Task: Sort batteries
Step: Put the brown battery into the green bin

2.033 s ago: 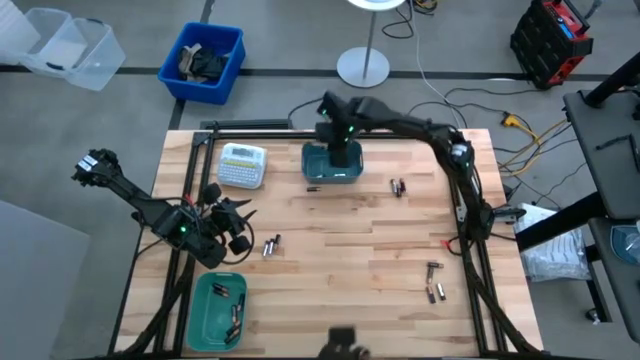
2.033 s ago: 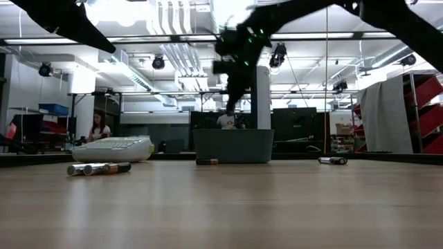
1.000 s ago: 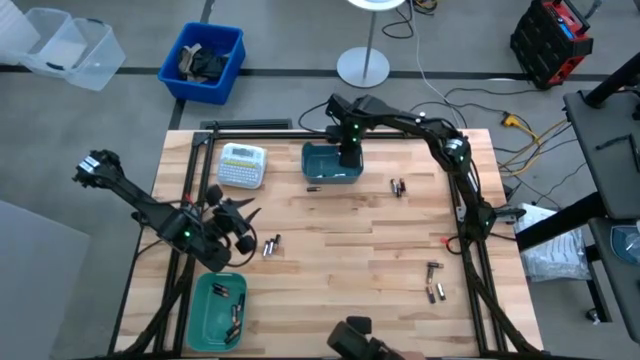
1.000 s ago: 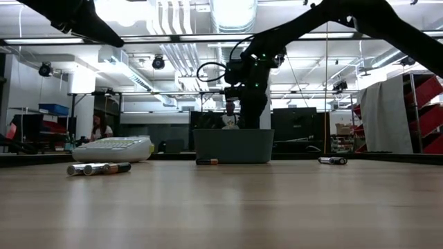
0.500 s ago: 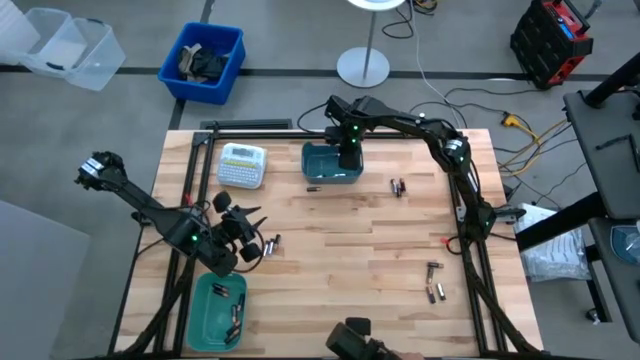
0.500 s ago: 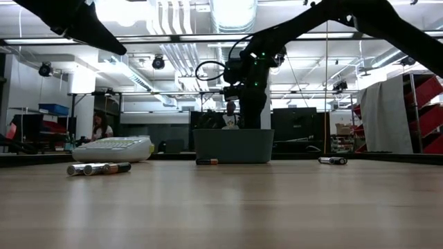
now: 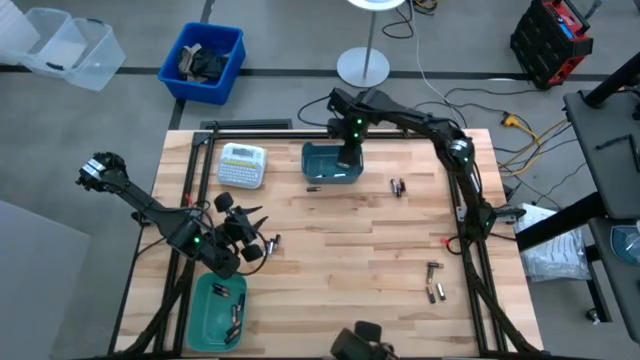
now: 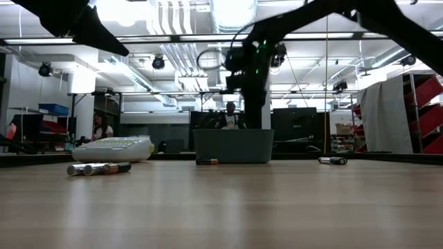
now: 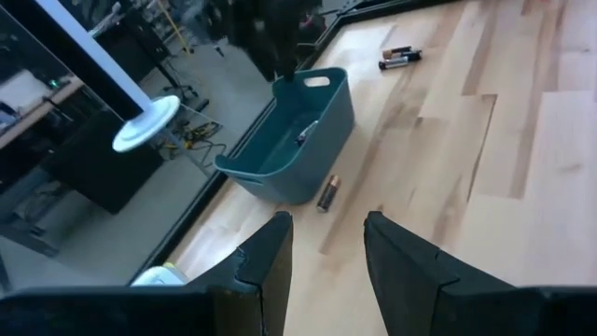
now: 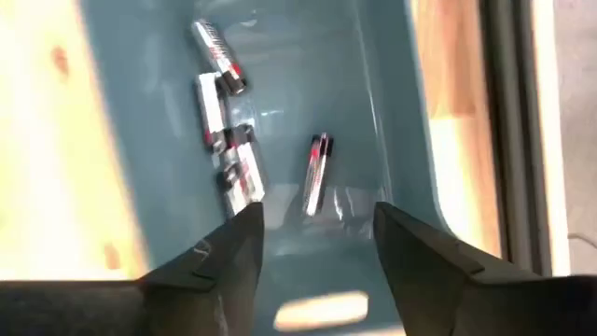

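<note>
Teal bin [image 7: 218, 310] at the table's 7 o'clock corner holds several batteries. Left gripper [image 7: 258, 244] hovers just above it at about 8 o'clock, fingers [image 9: 275, 257] spread apart and empty; vs 2 s ago it has slid right, now almost over the three loose batteries on the wood, which haven't moved. White label-maker [image 7: 242, 165] sits at 10 o'clock, unchanged; keypad visible, no text readable.

Second teal bin [image 7: 331, 163] at 12 o'clock. Right gripper [image 7: 345, 152] hangs over its right side, fingers [image 10: 233, 245] parted, nothing held. It was higher above the bin 2 s ago; the low view now shows it lowered to the rim [image 8: 232, 131]. Right wrist view shows batteries in the bin [image 10: 224, 121]: a cluster of silver-white ones plus a single battery [image 10: 315, 173] with red and black marking lying apart from them; label print too small to read.

One dark battery with copper end [image 7: 313, 188] lies on the table just in front of this bin, same as before; also seen in the left wrist view [image 9: 326, 194]. Further right, a pair [image 7: 398, 186] at 1 o'clock, and three more [image 7: 434, 283] near 4 o'clock, all unmoved.

Low view background: a person [image 8: 98, 126] seated at far left, another person [image 8: 231, 116] behind the bin.
</note>
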Tool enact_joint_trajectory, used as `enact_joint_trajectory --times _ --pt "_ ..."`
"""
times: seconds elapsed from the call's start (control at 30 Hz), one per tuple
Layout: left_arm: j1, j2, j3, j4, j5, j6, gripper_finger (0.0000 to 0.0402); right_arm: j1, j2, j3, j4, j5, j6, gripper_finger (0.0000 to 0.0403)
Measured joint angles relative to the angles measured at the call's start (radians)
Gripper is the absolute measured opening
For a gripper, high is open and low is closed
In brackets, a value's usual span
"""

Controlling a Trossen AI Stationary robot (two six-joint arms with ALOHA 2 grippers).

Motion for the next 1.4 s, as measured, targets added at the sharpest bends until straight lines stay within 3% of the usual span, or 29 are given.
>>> enact_joint_trajectory --times 0.17,0.3,0.4,0.57,0.77,1.03,1.13,1.23,1.4 --pt "0.0 0.0 0.0 0.044 0.019 0.017 0.0116 0.054 -0.146 -0.015 -0.046 0.0 0.075 0.0204" --pt "0.002 0.0 0.0 0.134 0.142 0.113 0.0116 0.153 -0.287 -0.085 -0.018 0.0 0.107 0.0193" --pt "0.007 0.0 0.0 0.232 0.209 0.214 0.0116 0.241 -0.399 -0.176 0.018 -0.001 0.13 0.0184" --pt "0.034 0.0 0.0 0.421 0.215 0.378 0.0116 0.369 -0.569 -0.375 0.141 -0.001 0.127 0.0171" --pt "0.046 0.004 0.0 0.471 0.214 0.404 0.0116 0.439 -0.726 -0.585 0.265 -0.001 0.212 0.0155" --pt "0.049 0.031 0.0 0.475 0.207 0.448 0.0116 0.47 -0.801 -0.744 0.278 0.0 0.432 0.0134" --pt "0.049 0.033 0.0 0.503 0.206 0.497 0.0116 0.474 -0.798 -0.783 0.255 0.0 0.594 0.0128" --pt "0.05 0.029 0.0 0.533 0.207 0.56 0.0116 0.493 -0.789 -0.822 0.193 0.003 0.766 0.0128" --pt "0.053 0.021 0.0 0.565 0.207 0.647 0.0116 0.533 -0.757 -0.856 0.053 0.0 0.869 0.014"
